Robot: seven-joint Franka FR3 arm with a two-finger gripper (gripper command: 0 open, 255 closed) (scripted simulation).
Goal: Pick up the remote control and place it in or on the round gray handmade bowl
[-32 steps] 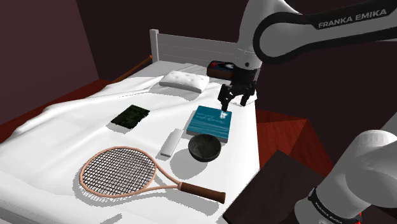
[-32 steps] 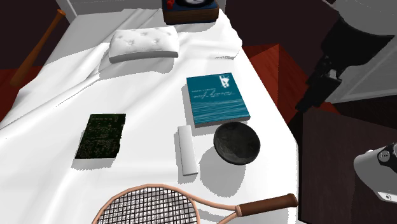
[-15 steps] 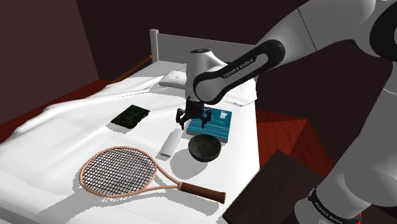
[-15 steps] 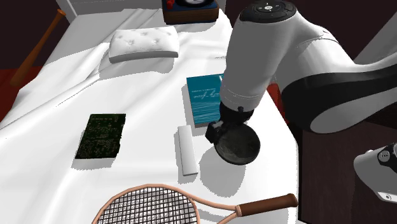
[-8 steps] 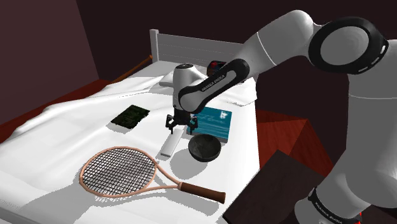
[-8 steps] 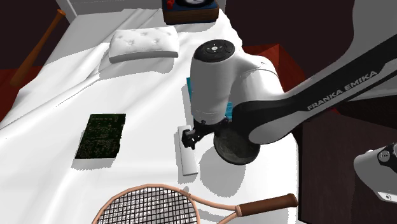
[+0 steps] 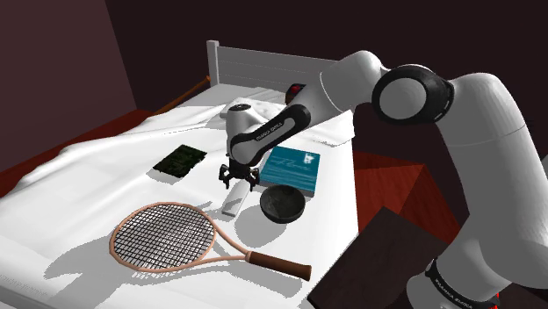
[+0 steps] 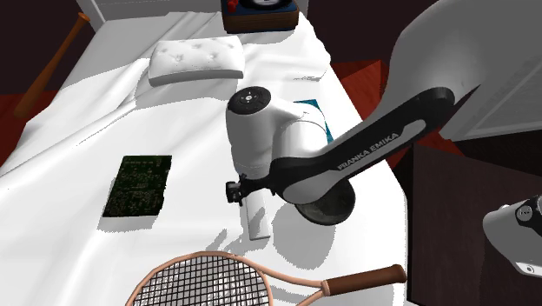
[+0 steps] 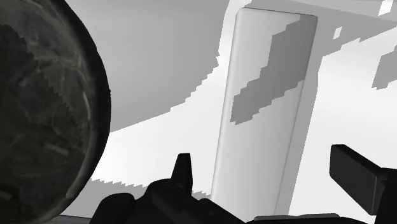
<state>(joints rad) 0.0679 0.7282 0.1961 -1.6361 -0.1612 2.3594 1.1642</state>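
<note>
My black two-finger gripper [image 9: 262,167] hangs low over the bed with its fingers apart, straddling the near end of the plain pale-grey, slab-shaped remote control [image 9: 267,108]. The remote lies flat on the white sheet [image 7: 105,176] directly under me, between the fingers but touching neither, and it runs lengthwise away from my hand. The round, dark grey, mottled bowl [image 9: 44,108] sits just beside the gripper, outside one finger and apart from the remote. I judge the main risk to be an uneven close. The remote sits nearer one finger than the other, so that finger would meet it first and could skid or twist it on the soft sheet. The slab is also thin, so fingertips that stop too high may slip off its edges. With the bowl so close, a sideways drift could knock it. I count one remote, one bowl, one teal book [image 7: 294,167], one dark green patterned pad [image 7: 180,160], one pink-framed tennis racket [image 7: 167,237] and one white tufted pillow [image 8: 195,59].
</note>
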